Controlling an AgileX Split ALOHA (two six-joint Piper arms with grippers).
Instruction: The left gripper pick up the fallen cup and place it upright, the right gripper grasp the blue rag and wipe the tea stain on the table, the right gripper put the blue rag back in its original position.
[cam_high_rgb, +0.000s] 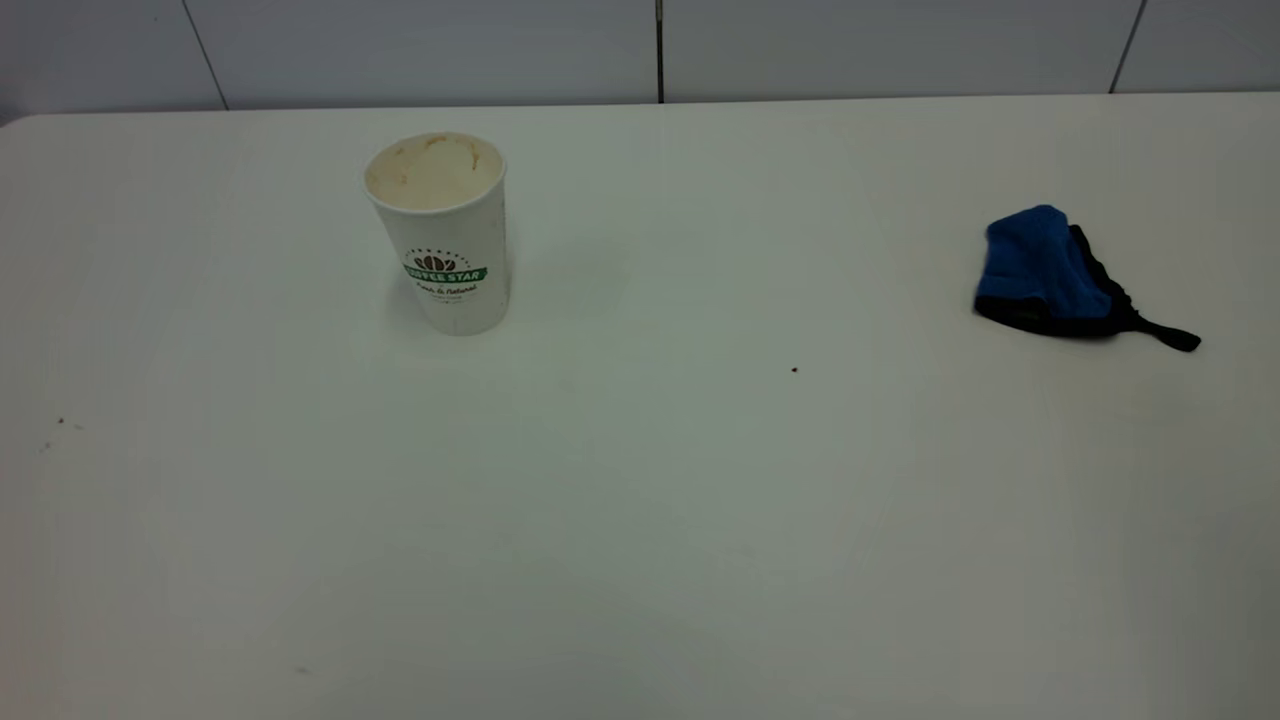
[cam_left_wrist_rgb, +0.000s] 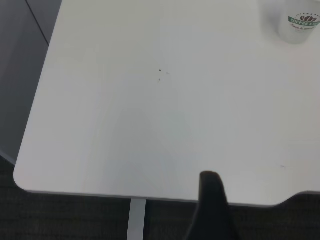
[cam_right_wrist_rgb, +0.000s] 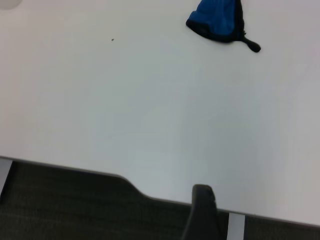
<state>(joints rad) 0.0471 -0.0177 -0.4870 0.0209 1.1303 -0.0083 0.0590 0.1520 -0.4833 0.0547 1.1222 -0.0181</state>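
Observation:
The cup (cam_high_rgb: 442, 232) stands upright on the table (cam_high_rgb: 640, 560) at the back left, green band facing the camera, tan-stained inside. It also shows in the left wrist view (cam_left_wrist_rgb: 300, 22). The blue rag (cam_high_rgb: 1050, 272), with black trim and a black strap, lies crumpled at the right; it also shows in the right wrist view (cam_right_wrist_rgb: 218, 20). No tea stain shows anywhere on the table. Neither arm is in the exterior view. My left gripper (cam_left_wrist_rgb: 212, 202) hangs off the table's near left edge, my right gripper (cam_right_wrist_rgb: 202, 210) off its near right edge. Both are far from cup and rag and hold nothing.
A tiny dark speck (cam_high_rgb: 794, 369) lies mid-table between cup and rag. A few faint specks (cam_high_rgb: 60, 421) lie near the left edge. A grey panelled wall runs behind the table. The table's rounded corner (cam_left_wrist_rgb: 22, 177) and a leg show in the left wrist view.

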